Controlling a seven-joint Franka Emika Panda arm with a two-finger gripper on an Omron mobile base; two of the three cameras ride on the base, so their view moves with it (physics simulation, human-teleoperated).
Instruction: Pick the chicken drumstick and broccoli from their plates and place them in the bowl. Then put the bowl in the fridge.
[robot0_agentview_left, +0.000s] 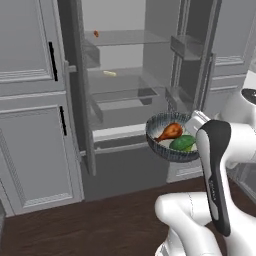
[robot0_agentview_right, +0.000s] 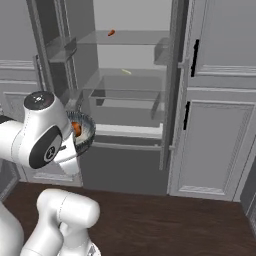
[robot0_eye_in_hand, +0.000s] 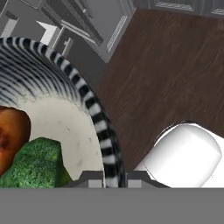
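From the left base view, the fridge (robot0_agentview_left: 125, 75) stands open, with its doors swung wide and glass shelves inside. The bowl (robot0_agentview_left: 172, 136) hangs in the air in front of it, at about 4 o'clock from the middle of the fridge. The chicken drumstick (robot0_agentview_left: 170, 132) and the broccoli (robot0_agentview_left: 182, 143) both lie inside the bowl, touching each other. So the first part of the job looks done: both foods are in the bowl. The robot arm comes up at the right and meets the bowl's rim at about 3 o'clock. Two small bits of food sit on the fridge shelves, one orange up high and one pale lower down.

From the right base view, the bowl (robot0_agentview_right: 84, 131) peeks out from behind the round white arm, at about 9 o'clock from the open fridge (robot0_agentview_right: 125, 90). A little orange bit of the drumstick (robot0_agentview_right: 76, 128) shows over the rim. The bowl is near the fridge but not yet on a shelf.

From the hand view, the hand (robot0_eye_in_hand: 114, 180) is at the bottom, with one finger on each side of the bowl's striped rim (robot0_eye_in_hand: 87, 98). It looks like it is pinching the rim tight. The broccoli (robot0_eye_in_hand: 37, 164) is at 7 o'clock and the drumstick (robot0_eye_in_hand: 12, 138) at 9 o'clock, both on the pale inside. The dark wood floor is far below.

What is left, I think: move the bowl onto a fridge shelf and let go. The bowl should stay level so the food does not roll out.
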